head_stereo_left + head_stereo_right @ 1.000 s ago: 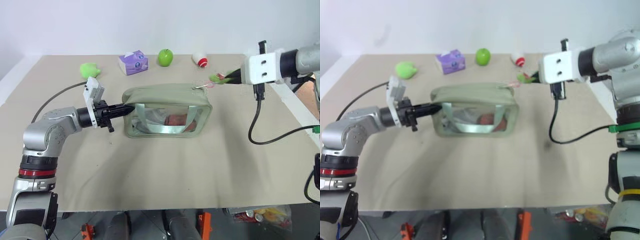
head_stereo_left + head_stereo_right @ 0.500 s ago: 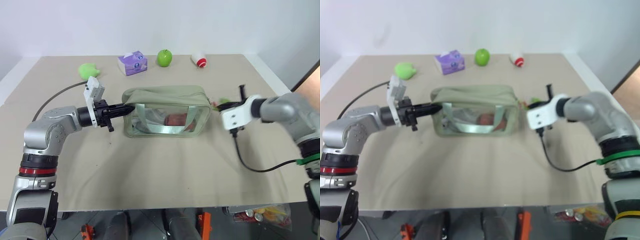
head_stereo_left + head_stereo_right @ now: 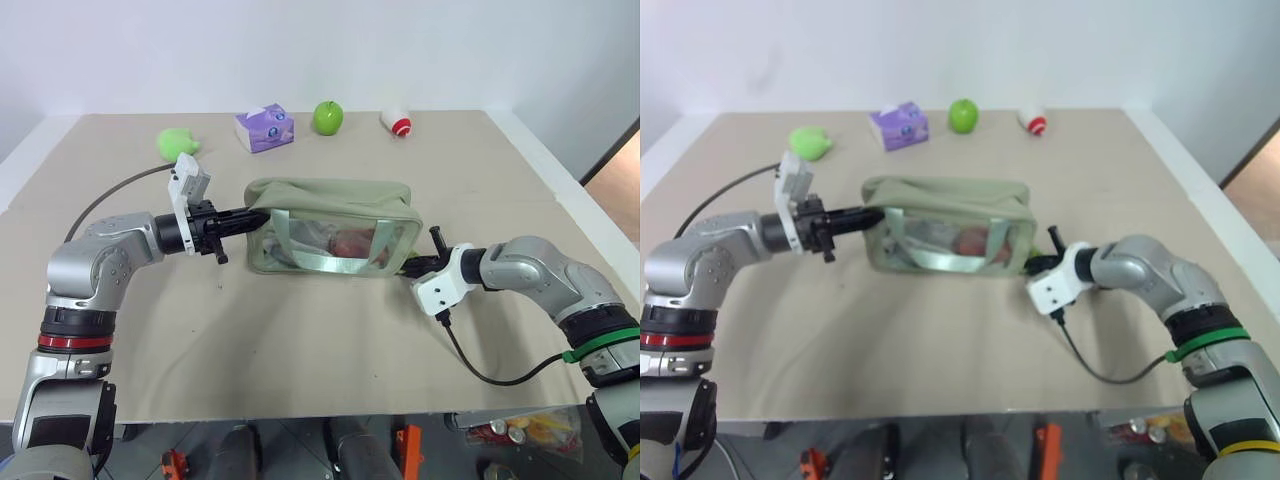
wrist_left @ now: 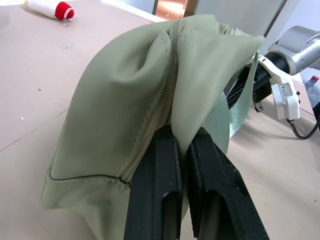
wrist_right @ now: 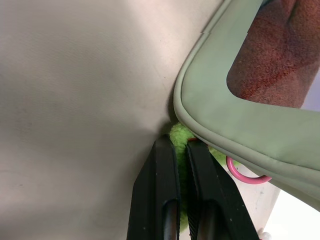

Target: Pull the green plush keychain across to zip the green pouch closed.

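The green pouch [image 3: 330, 222] lies in the middle of the table with its clear window side facing me and a reddish item inside. My left gripper [image 3: 250, 213] is shut on a fold of fabric at the pouch's left end, right beside the zipper [image 4: 162, 107]. My right gripper [image 3: 409, 267] sits low on the table at the pouch's near right corner. It is shut on the green plush keychain [image 5: 179, 134], whose fuzz shows between the fingers [image 5: 161, 165]. A pink ring [image 5: 243, 174] hangs from the pouch's edge just beside it.
Along the back of the table stand a loose green plush toy [image 3: 178, 140], a purple tissue pack [image 3: 265, 127], a shiny green apple [image 3: 328, 116] and a small white-and-red object [image 3: 397, 122]. A black cable [image 3: 480, 370] trails from my right wrist over the table.
My right gripper has come down with the keychain from above the pouch's far right end to the table by its near right corner. The left gripper has kept still.
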Available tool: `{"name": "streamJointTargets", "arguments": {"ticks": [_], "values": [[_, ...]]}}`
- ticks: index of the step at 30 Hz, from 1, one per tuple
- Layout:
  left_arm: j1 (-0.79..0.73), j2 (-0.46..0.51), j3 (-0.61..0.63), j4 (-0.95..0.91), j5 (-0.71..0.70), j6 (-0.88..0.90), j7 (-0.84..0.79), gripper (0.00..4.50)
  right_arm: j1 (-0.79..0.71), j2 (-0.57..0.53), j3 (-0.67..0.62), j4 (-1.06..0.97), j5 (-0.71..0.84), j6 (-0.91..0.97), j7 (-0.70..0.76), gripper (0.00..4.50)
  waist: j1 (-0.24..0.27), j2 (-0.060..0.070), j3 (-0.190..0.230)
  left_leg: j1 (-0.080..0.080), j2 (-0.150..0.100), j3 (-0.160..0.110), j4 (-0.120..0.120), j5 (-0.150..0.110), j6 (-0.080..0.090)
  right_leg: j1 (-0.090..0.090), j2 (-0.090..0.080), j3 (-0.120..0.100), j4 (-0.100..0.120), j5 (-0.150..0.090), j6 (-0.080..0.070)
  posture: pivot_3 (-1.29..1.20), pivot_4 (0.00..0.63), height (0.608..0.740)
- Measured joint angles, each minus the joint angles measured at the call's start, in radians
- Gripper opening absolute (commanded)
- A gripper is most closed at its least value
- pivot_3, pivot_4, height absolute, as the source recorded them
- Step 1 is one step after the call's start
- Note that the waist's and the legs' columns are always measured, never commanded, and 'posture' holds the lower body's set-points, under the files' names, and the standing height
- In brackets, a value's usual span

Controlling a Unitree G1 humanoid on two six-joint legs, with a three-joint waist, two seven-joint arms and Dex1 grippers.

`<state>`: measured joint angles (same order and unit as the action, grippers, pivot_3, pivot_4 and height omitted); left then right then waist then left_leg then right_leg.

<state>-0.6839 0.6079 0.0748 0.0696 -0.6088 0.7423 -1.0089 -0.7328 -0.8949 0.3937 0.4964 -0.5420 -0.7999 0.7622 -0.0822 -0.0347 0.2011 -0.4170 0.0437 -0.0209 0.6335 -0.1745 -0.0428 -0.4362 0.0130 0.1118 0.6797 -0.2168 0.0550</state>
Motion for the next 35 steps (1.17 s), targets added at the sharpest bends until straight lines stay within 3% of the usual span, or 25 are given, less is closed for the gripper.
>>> {"name": "streamJointTargets", "arguments": {"ticks": [4,5,6,8,9,10,11,14,19,20,28,35], "values": [[0.001,0.0,0.001,-0.002,0.0,0.001,0.005,0.0,-0.003,0.036,-0.025,0.019,0.13,0.127,0.094,0.06,-0.001,0.0,0.0,0.0,0.0,0.0,0.0,0.0,0.0,0.0,0.0,0.0,0.0,0.0,0.0,0.0,0.15,0.74],[0.002,0.0,0.001,-0.002,0.0,0.001,0.006,0.0,-0.003,0.04,-0.035,0.02,0.153,0.151,0.111,0.69,-0.001,0.0,0.0,0.0,0.0,0.0,0.0,0.0,0.0,0.0,0.0,0.0,0.0,0.001,0.0,0.0,0.15,0.74],[0.007,0.0,0.004,-0.007,-0.001,0.003,0.011,0.0,-0.003,0.045,-0.056,0.019,0.218,0.213,0.153,0.87,-0.001,0.0,0.0,0.0,0.0,0.0,0.0,0.0,0.0,0.0,0.0,0.0,0.0,0.001,0.001,0.0,0.15,0.74],[0.021,0.0,0.009,-0.017,-0.007,0.004,0.018,0.75,-0.004,0.046,-0.125,0.016,0.337,0.339,0.223,1.47,0.0,0.0,0.0,0.0,-0.001,0.0,0.0,0.0,0.0,0.001,-0.001,0.001,0.0,0.001,0.001,0.0,0.15,0.74],[0.028,0.0,0.016,-0.019,-0.015,0.01,0.022,0.92,-0.002,0.032,-0.166,-0.009,0.41,0.427,0.275,1.89,0.0,0.0,0.0,0.0,-0.001,0.0,0.0,0.0,0.0,0.001,-0.001,0.0,0.0,0.001,0.001,0.0,0.15,0.74],[0.033,0.0,0.024,-0.019,-0.024,0.023,0.024,1.46,0.001,0.019,-0.19,-0.031,0.455,0.479,0.306,2.38,0.001,0.0,0.0,0.0,-0.001,0.0,0.0,0.0,0.0,0.001,-0.001,0.0,0.0,0.001,0.001,0.0,0.15,0.74],[0.034,0.0,0.025,-0.019,-0.027,0.026,0.024,1.55,0.004,0.017,-0.196,-0.036,0.463,0.491,0.312,2.49,0.001,0.0,0.0,0.0,0.0,0.0,0.0,0.0,0.0,0.001,-0.001,0.0,0.0,0.001,0.001,0.0,0.15,0.74],[0.045,-0.002,0.057,-0.02,-0.069,0.07,0.042,2.62,0.058,-0.005,-0.292,-0.125,0.613,0.743,0.38,3.58,0.003,0.0,0.0,-0.001,0.0,-0.001,0.0,0.0,0.0,0.0,0.0,-0.001,0.0,0.001,0.001,0.0,0.15,0.74],[0.066,0.002,0.097,-0.043,-0.121,0.119,0.056,4.3,0.189,-0.086,-0.379,-0.311,0.822,1.13,0.502,3.59,0.004,0.0,0.0,-0.001,0.0,-0.001,0.0,0.0,0.0,0.0,0.0,-0.001,0.0,0.0,0.0,0.0,0.15,0.74],[0.066,0.002,0.1,-0.045,-0.124,0.123,0.062,4.43,0.198,-0.087,-0.392,-0.329,0.843,1.166,0.508,3.59,0.002,0.0,0.0,-0.001,0.0,-0.001,0.001,0.0,0.0,0.0,0.0,-0.001,0.0,0.0,0.001,0.0,0.15,0.74],[0.267,0.107,0.287,-0.124,-0.222,0.158,0.047,4.43,0.328,-0.103,-0.638,-0.398,1.068,1.385,0.518,3.59,-0.007,-0.001,0.001,-0.001,0.001,0.0,0.0,0.0,0.0,-0.001,0.0,-0.001,0.0,0.0,0.0,0.0,0.15,0.74],[0.415,0.114,0.403,-0.097,-0.226,0.15,0.107,4.43,0.418,-0.014,-0.815,-0.501,1.216,1.516,0.364,3.59,-0.007,-0.003,0.001,-0.002,0.001,0.0,0.002,0.0,0.0,-0.002,0.0,-0.001,0.0,0.0,0.0,0.0,0.15,0.74]]}}
